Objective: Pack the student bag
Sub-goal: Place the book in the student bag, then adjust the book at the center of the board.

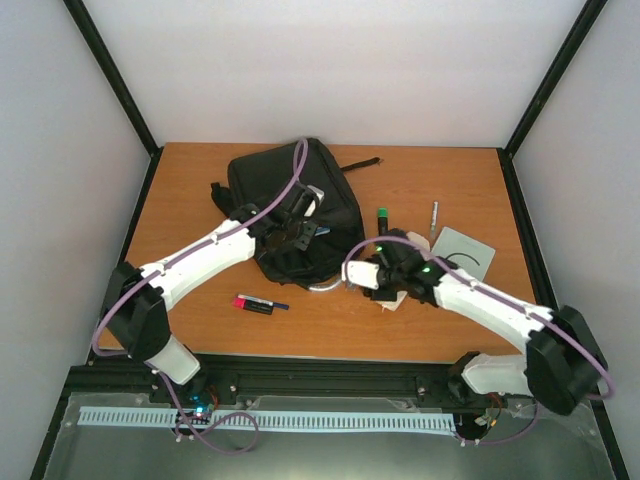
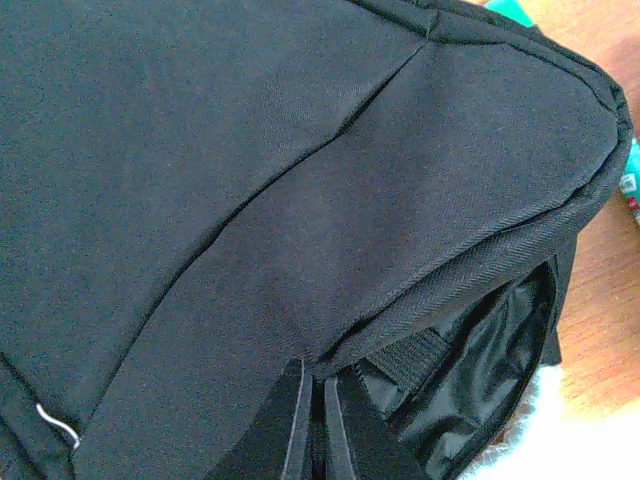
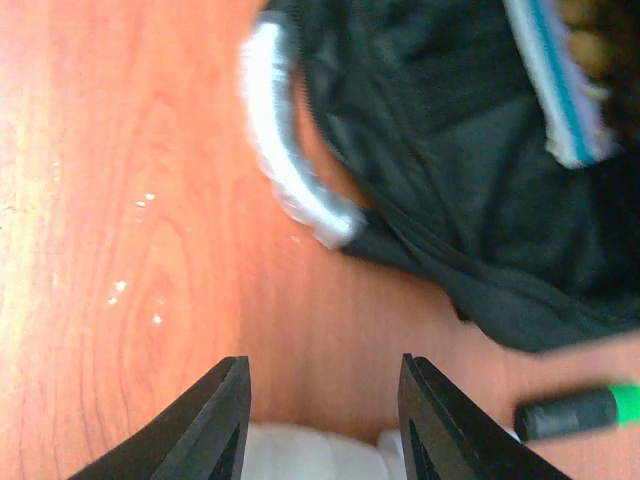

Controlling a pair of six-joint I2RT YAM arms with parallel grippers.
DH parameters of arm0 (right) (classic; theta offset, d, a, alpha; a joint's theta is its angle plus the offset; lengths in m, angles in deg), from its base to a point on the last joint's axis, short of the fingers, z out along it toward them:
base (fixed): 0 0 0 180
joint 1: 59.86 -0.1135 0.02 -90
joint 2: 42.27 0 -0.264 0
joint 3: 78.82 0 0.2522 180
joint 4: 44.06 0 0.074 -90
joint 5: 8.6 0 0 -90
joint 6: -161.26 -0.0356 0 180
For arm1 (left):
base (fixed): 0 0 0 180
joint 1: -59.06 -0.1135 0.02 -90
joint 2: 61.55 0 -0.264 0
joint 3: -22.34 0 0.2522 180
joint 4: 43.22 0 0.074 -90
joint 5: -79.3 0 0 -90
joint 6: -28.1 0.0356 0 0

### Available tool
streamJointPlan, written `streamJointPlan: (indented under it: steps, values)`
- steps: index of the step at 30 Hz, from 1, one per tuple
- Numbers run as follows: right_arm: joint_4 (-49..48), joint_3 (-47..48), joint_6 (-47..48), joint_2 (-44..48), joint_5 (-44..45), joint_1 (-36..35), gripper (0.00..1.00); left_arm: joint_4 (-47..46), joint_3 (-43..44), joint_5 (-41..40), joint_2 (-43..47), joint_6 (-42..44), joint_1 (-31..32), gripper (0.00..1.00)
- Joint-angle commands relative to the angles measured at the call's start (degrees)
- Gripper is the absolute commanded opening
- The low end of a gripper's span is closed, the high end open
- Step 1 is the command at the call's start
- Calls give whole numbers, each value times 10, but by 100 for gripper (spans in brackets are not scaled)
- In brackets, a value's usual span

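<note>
Two arms reach toward the student bag (image 1: 285, 180), which lies on the table (image 1: 480, 185), its far edge partly hidden by the left arm's cable. Left of the bag's near end lies a small red, black and blue stick (image 1: 260, 304), too small to identify. Your left gripper (image 2: 311, 385) sits on the bag, fingers together, pinching a pucker of black fabric. The bag's grey loop handle (image 3: 288, 160) shows blurred. Just right of the bag, your right gripper (image 3: 325, 368) hovers with jaws apart and empty over a pale thing (image 3: 320, 452) that is mostly cut off. Farther right lies a green-capped marker (image 1: 382, 221).
</note>
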Motion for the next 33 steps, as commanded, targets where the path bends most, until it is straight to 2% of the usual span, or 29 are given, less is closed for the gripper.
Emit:
streamJointPlan:
  steps: [1,8,16,23,25,26,27,28,30,31,33]
  values:
    - [46,12,-111,75,-92,72,42,9,18,16,-15,-30,0,1]
    - [38,15,-249,139,-111,143,46,-9,-35,85,-39,-82,0,1]
    - [43,27,-311,165,-95,208,50,-43,-87,149,-72,-109,0,4]
    - [47,29,-340,167,-99,233,51,-57,-102,179,-85,-112,-1,9]
    - [59,45,-347,162,-115,255,51,-54,-106,194,-61,-109,0,21]
    - [64,55,-350,158,-121,265,51,-53,-110,197,-43,-109,1,32]
    - [73,66,-354,155,-129,275,52,-50,-115,201,-25,-111,1,50]
    - [80,77,-359,151,-136,290,52,-48,-118,205,-6,-114,1,61]
    - [94,98,-368,145,-149,318,52,-46,-124,224,30,-115,1,96]
    - [102,108,-371,143,-154,329,52,-44,-125,235,47,-117,1,99]
    - [117,124,-377,142,-154,351,52,-41,-122,257,76,-124,1,100]
